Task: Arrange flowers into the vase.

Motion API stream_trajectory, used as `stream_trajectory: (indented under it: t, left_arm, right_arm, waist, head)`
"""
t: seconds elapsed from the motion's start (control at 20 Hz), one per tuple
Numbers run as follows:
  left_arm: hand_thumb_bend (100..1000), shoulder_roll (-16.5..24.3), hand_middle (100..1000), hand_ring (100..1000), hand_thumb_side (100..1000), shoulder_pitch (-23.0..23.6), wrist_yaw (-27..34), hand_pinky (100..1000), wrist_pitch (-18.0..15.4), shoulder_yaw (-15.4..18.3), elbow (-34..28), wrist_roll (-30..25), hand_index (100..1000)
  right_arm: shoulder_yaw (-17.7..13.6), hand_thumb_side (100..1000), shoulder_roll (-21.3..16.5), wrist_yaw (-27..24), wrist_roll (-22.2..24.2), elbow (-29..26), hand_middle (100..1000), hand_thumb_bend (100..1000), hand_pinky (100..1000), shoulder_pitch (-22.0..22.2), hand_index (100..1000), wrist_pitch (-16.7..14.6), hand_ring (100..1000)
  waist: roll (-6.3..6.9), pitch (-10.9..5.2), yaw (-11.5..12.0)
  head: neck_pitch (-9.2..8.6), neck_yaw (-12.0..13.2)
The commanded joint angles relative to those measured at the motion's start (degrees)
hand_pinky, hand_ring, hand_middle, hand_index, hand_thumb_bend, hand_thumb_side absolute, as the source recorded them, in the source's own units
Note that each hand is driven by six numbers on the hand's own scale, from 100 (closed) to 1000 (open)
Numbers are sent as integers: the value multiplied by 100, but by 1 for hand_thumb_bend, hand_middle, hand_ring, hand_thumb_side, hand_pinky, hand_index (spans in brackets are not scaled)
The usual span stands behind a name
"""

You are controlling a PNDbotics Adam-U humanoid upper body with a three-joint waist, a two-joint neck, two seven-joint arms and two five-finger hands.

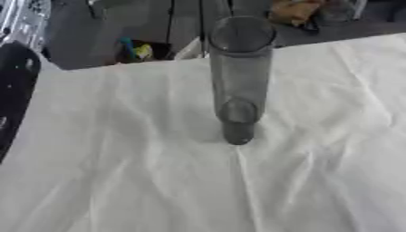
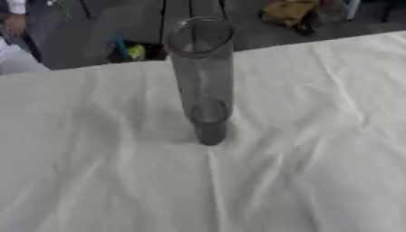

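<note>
- On the table, neither of my hands shows in either view, so I cannot tell whether their fingers are spread, curled or holding anything. A dark curved shape (image 1: 17, 86) at the left edge of the left eye view may be part of my left arm, but I cannot be sure.
- Centre of the scene: the vase (image 1: 239, 77), a tall clear cylinder, stands upright with its open mouth toward the camera and its base resting on the cloth.
- Through the glass I see no stems or water; the vase looks empty.
- Beneath it: a white cloth (image 1: 127, 172), creased in long folds, covers the whole table.
- No flowers lie on the cloth in either view. If there are any, they are outside what I can see.
- Beyond the far edge of the table: a dark floor with some small green-and-yellow clutter (image 1: 136, 49) and a brownish heap (image 2: 287, 12), neither close to the vase.
- Step in hand, as I judge it: the very start, with nothing yet placed.
- Next move, as I judge it: find a flower, bring a hand into view holding its stem, and lower the stem end straight into the wide mouth without knocking the tall vase over.
</note>
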Motion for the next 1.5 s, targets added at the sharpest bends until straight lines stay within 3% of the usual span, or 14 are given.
stream_trajectory:
  t: [0.05,0.45,0.95,1.5]
  left_arm:
    - [100,12,100,100,617,-197,146,100,-108,-41,-41,123,100]
    - [100,-290,100,100,632,-428,394,100,-78,-175,-101,368,100]
    - [100,-712,100,100,637,-694,397,100,56,-353,-114,532,100]
    - [100,-960,100,100,635,-819,358,100,-32,-455,-160,430,100]
  right_arm:
    - [22,869,-193,-91,48,-108,570,100,524,-97,814,-19,659]
    - [130,860,-238,-294,197,-108,571,100,524,-251,813,-24,659]
    - [190,850,-231,-409,293,-108,570,100,523,-340,813,5,659]
    - [220,840,-211,-483,362,-108,569,100,521,-421,812,27,659]
  waist:
    - [64,-233,-12]
    - [109,-270,-99]
    - [171,-271,-224]
    - [241,-249,-328]
  head:
    - [-140,-16]
    - [-386,-55]
    - [-368,35]
    - [-343,108]
